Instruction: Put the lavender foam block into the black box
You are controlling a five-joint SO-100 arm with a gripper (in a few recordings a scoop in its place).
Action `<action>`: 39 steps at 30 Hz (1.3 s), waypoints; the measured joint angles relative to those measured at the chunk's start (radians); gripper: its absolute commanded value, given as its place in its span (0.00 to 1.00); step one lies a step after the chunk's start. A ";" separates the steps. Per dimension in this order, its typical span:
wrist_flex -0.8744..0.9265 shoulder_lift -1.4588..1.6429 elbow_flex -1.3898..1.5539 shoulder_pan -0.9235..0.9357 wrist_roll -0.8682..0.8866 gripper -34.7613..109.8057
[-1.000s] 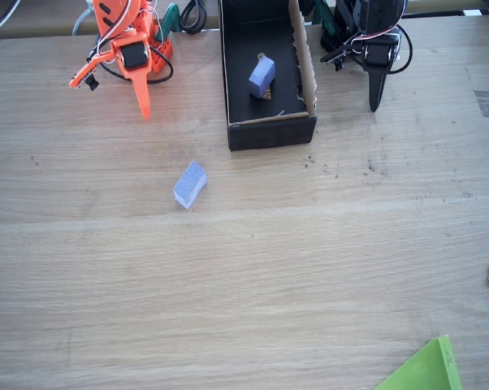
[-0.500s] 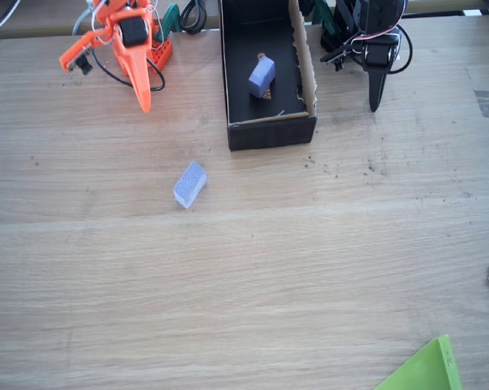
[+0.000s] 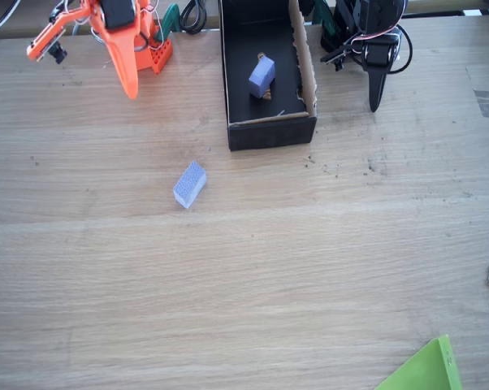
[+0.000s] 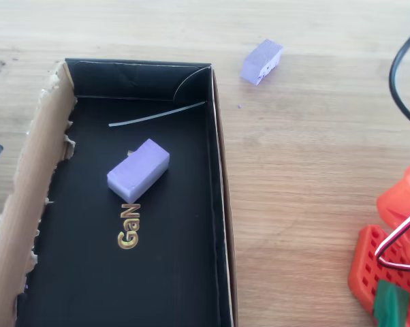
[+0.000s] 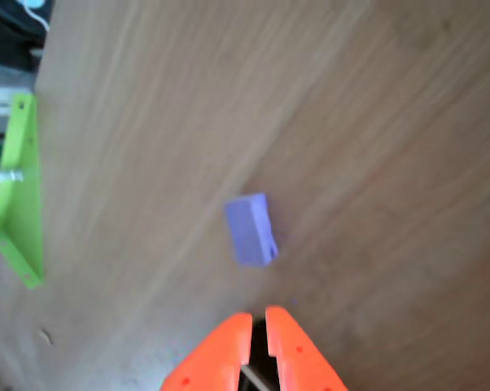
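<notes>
The lavender foam block (image 3: 189, 184) is lying alone on the bare wooden table (image 3: 253, 276), left of centre in the fixed view, with open boards on every side of it. It is sitting well apart from the black box (image 3: 270, 130), which is reaching from the top edge down toward the middle of the frame.

The orange gripper (image 3: 128, 88) is hanging in the upper left corner, well above the block and off to its left. In the wrist view its two tapered fingertips (image 5: 260, 324) are showing at the bottom edge, drawn nearly together around a thin dark slit, with nothing between them.

In the overhead view the box is showing a matte black floor, a torn raw brown cardboard wall (image 4: 28, 184) on the left (ragged along its rim) and gold lettering (image 4: 129, 227). A second lavender block (image 4: 139, 171) is resting on that floor.

A lime-green sheet (image 3: 423, 370) is poking in at the lower right corner.
</notes>
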 measured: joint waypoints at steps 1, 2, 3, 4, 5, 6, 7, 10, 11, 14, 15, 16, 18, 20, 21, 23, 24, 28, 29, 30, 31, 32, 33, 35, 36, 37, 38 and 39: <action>0.011 -0.008 -0.011 -0.005 0.000 0.24; 0.023 -0.026 -0.026 0.000 0.000 0.24; 0.038 -0.044 -0.048 0.009 0.000 0.24; 0.054 -0.063 -0.078 0.023 0.000 0.24; 0.069 -0.067 -0.107 0.028 0.000 0.24; 0.086 -0.077 -0.135 0.029 0.000 0.24; 0.104 -0.081 -0.158 0.028 0.002 0.24; 0.126 -0.098 -0.170 0.021 0.015 0.24; 0.126 -0.115 -0.175 0.031 0.015 0.24; 0.126 -0.153 -0.175 0.051 0.002 0.24; 0.123 -0.153 -0.175 0.052 -0.008 0.24; 0.121 -0.153 -0.175 0.051 -0.014 0.24; 0.124 -0.153 -0.175 0.041 -0.015 0.24; 0.126 -0.155 -0.175 0.008 -0.026 0.24; 0.126 -0.153 -0.175 -0.017 -0.026 0.24; 0.126 -0.156 -0.175 -0.071 -0.026 0.24; 0.126 -0.160 -0.175 -0.095 -0.026 0.24; 0.121 -0.161 -0.175 -0.245 -0.003 0.24; 0.120 -0.161 -0.175 -0.278 -0.003 0.24; 0.120 -0.161 -0.175 -0.310 0.008 0.24; 0.120 -0.161 -0.175 -0.336 0.014 0.24; 0.120 -0.161 -0.175 -0.362 0.026 0.24; 0.120 -0.161 -0.175 -0.387 0.040 0.24; 0.120 -0.160 -0.175 -0.410 0.061 0.24; 0.120 -0.158 -0.175 -0.408 0.064 0.24; 0.120 -0.156 -0.175 -0.397 0.066 0.24; 0.120 -0.156 -0.175 -0.393 0.066 0.24; 0.120 -0.156 -0.175 -0.388 0.066 0.24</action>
